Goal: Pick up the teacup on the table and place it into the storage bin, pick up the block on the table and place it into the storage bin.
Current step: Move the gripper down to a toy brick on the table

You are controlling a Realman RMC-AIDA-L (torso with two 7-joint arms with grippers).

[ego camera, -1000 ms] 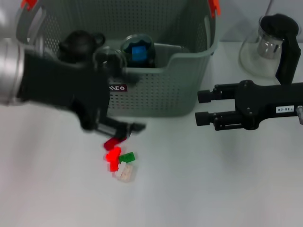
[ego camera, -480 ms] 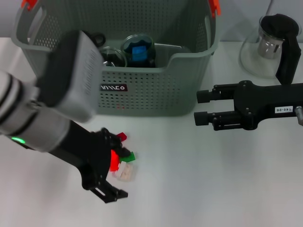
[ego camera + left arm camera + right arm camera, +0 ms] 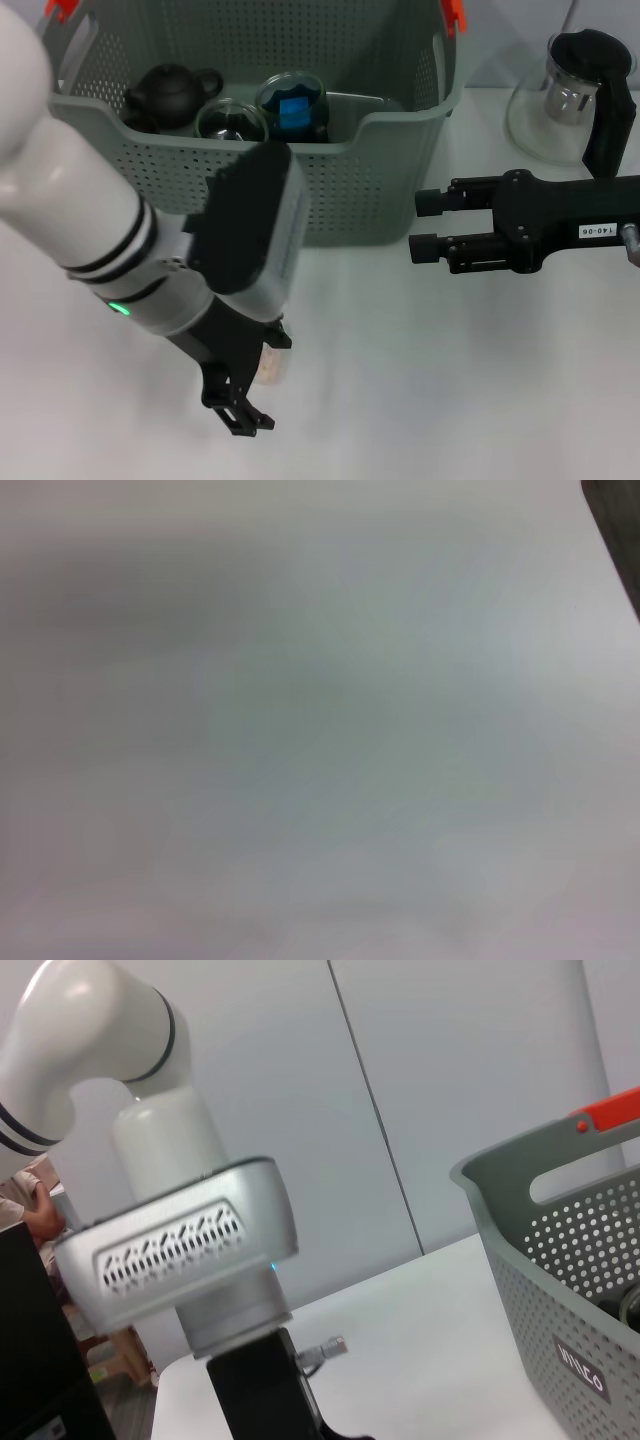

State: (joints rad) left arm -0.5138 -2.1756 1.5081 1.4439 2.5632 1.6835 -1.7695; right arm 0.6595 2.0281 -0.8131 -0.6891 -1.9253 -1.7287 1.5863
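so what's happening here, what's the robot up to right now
The left gripper is down at the table in front of the storage bin, right over the blocks, which its arm almost entirely hides. Its jaws are open. The bin already holds a dark teapot and glass cups. The right gripper hovers idle beside the bin, its jaws apart and empty, with a glass teapot behind it.

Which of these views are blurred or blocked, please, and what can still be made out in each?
Left wrist view: wholly out of focus, a pale grey wash with a dark corner. Head view: sharp on the storage bin and the right hand beside it, but the left arm covers the blocks, leaving one pale block showing by the left hand. Right wrist view: clear on the bin wall and left arm.
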